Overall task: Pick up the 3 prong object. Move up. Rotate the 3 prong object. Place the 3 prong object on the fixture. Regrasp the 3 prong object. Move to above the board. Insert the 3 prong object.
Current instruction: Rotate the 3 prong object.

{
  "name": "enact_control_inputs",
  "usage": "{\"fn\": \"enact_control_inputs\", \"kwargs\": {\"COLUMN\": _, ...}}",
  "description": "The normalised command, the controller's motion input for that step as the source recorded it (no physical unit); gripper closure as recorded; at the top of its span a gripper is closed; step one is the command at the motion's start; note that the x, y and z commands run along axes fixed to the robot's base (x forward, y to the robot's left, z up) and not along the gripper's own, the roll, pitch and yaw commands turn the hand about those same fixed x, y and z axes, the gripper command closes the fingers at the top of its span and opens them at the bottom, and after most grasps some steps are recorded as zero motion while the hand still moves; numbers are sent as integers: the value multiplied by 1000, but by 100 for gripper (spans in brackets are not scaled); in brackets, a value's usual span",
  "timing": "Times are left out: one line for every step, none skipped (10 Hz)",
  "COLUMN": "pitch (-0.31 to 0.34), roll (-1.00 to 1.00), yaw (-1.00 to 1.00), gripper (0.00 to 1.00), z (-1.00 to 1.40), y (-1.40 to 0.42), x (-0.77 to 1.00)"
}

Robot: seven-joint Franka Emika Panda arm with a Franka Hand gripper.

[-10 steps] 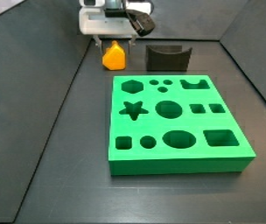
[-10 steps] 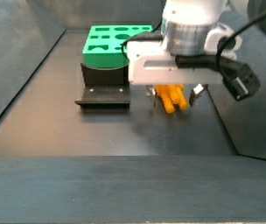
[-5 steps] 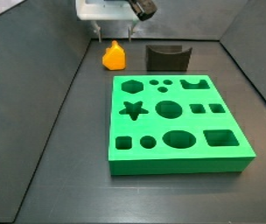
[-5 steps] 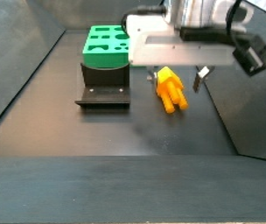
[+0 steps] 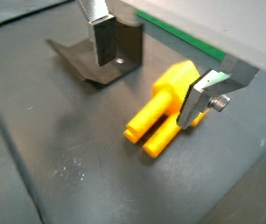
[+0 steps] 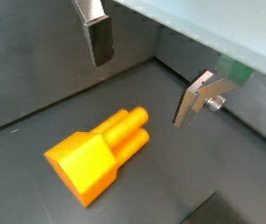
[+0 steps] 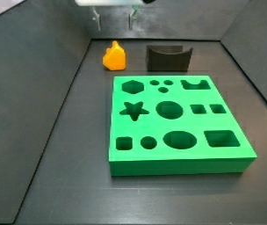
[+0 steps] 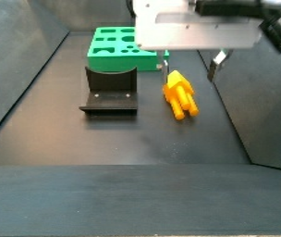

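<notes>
The 3 prong object (image 8: pixel 180 95) lies flat on the dark floor just beside the fixture (image 8: pixel 108 95), ungripped, its prongs pointing away from the board (image 7: pixel 177 125) in a side view. In both wrist views the gripper (image 5: pixel 147 59) hangs above the piece with its silver fingers (image 6: pixel 194 98) spread wide and nothing between them; the piece sits below the gap, touching neither plate. Judging by this, no step of the task is complete: the piece has not been picked up, so lifting, rotating, setting it on the fixture, regrasping, carrying it above the board and inserting it all remain. The fixture's notch is empty and the board's cut-outs hold nothing.

Compared with a second ago, the gripper has risen well clear of the piece. Then, the fingers reached down around the orange body beside the fixture; half a second ago they were partly up; now only the lower edge of the hand shows at the top of the side views. The piece itself has kept its spot next to the fixture.
</notes>
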Motion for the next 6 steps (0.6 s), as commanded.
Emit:
{"fn": "enact_control_inputs", "kwargs": {"pitch": 0, "roll": 3, "yaw": 1000, "gripper": 0, "z": -255, "y": -17, "x": 3}}
{"fn": "enact_control_inputs", "kwargs": {"pitch": -1, "roll": 3, "yaw": 1000, "gripper": 0, "z": -251, "y": -9, "x": 26}}
{"fn": "enact_control_inputs", "kwargs": {"pitch": -3, "roll": 5, "yaw": 1000, "gripper": 0, "z": -155, "y": 9, "x": 44}}
{"fn": "enact_control_inputs", "kwargs": {"pitch": -3, "roll": 6, "yaw": 1000, "gripper": 0, "z": -111, "y": 11, "x": 38}}
{"fn": "enact_control_inputs", "kwargs": {"pitch": -4, "roll": 7, "yaw": 1000, "gripper": 0, "z": -64, "y": 7, "x": 28}}
{"fn": "enact_control_inputs", "kwargs": {"pitch": -5, "roll": 7, "yaw": 1000, "gripper": 0, "z": -46, "y": 9, "x": 31}}
